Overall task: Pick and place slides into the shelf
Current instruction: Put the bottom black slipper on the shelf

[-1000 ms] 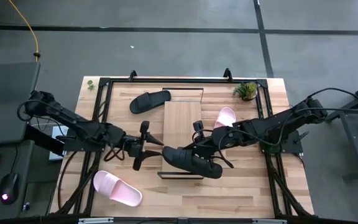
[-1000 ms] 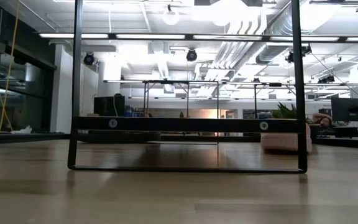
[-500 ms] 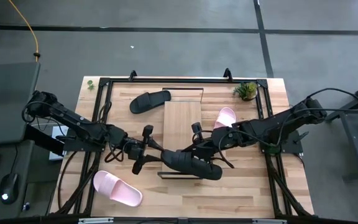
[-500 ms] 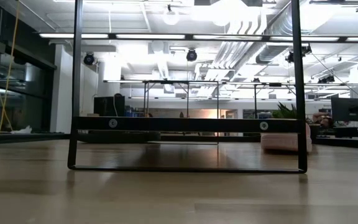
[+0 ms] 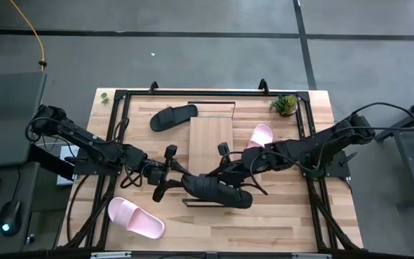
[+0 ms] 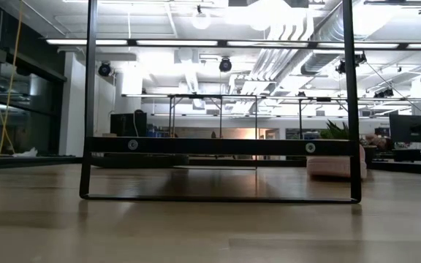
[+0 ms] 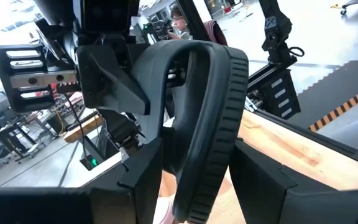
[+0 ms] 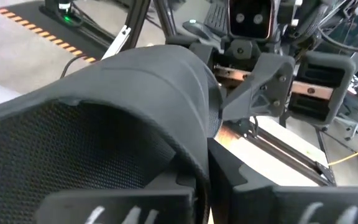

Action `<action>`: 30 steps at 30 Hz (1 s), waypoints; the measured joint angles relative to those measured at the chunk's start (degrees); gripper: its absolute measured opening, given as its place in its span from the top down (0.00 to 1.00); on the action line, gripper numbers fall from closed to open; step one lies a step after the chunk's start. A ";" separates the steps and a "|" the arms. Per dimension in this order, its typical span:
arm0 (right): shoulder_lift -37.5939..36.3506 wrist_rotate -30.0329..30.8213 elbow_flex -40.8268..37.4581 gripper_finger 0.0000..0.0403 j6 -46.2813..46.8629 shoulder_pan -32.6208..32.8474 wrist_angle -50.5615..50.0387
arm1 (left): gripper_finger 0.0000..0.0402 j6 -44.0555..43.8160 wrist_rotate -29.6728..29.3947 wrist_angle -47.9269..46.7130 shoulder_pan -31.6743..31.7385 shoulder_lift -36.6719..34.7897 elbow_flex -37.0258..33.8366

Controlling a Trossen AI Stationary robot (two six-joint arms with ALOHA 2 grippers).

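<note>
**Two arms share one black slide at the shelf's near end**

The desk (image 5: 315, 216) carries the shelf (image 5: 210, 140) at its middle, its wire frame toward the near edge. Over that end, both arms meet on one black slide (image 5: 218, 189). The right gripper (image 5: 230, 173) is clamped tight on its strap, apparently bearing the load. The left gripper (image 5: 169, 173) stands partly open, its fingers (image 7: 148, 168) on either side of the sole's rim, likely steadying it for a handover or turn. The second black slide (image 5: 173, 116) lies near the far edge, one pink slide (image 5: 135, 218) near the near-left corner, the other pink slide (image 5: 259, 135) just right of the shelf. Since a second ago, the held slide has shifted slightly left.
</note>
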 joint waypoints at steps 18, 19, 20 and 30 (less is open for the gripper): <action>2.18 -0.83 0.04 1.00 -1.29 -0.87 3.72 | 0.58 -0.34 0.83 0.17 -0.02 0.04 -0.01; 2.19 -0.83 0.04 1.00 -1.29 -0.87 3.70 | 0.58 -0.11 0.83 0.17 -0.02 0.04 -0.01; 2.21 -0.83 0.04 1.00 -1.29 -0.87 3.71 | 0.58 -0.11 0.83 0.20 -0.02 0.04 -0.01; 2.21 -0.76 0.04 1.00 -1.27 -0.87 3.65 | 0.70 0.54 1.28 0.17 -0.02 0.04 -0.01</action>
